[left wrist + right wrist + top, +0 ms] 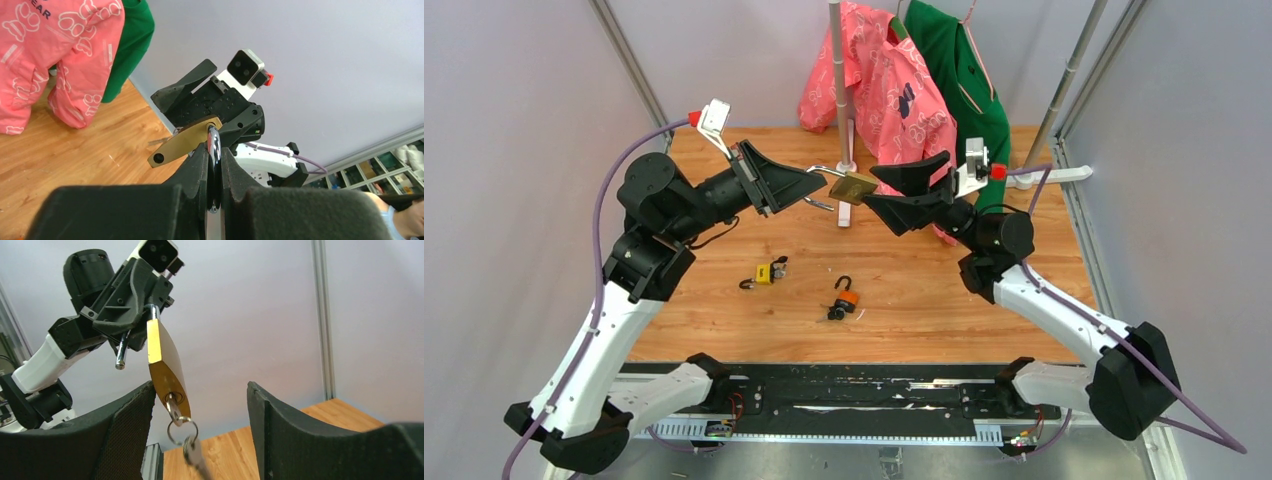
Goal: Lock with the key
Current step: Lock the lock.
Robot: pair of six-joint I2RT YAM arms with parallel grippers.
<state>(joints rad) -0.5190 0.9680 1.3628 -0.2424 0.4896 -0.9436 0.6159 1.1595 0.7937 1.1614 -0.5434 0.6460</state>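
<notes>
Left gripper [821, 181] pinches padlock [162, 357] shackle [214, 142]; keyed end seemingly points into gaping right gripper [200, 387].

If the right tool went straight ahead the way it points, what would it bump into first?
Probably the key sticking out of the brass padlock. It hangs just ahead, between the fingers of the open right tool. Behind is the left tool, holding the padlock up. Depth is hard to judge.

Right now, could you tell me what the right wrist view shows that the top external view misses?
Right wrist only: a key seated in the keyhole, its ring dangling below. Top external only: a yellow padlock, an orange padlock, a pink shirt and a green shirt. Both: the brass padlock hanging by its shackle from the shut left gripper, the open right gripper facing it.
</notes>
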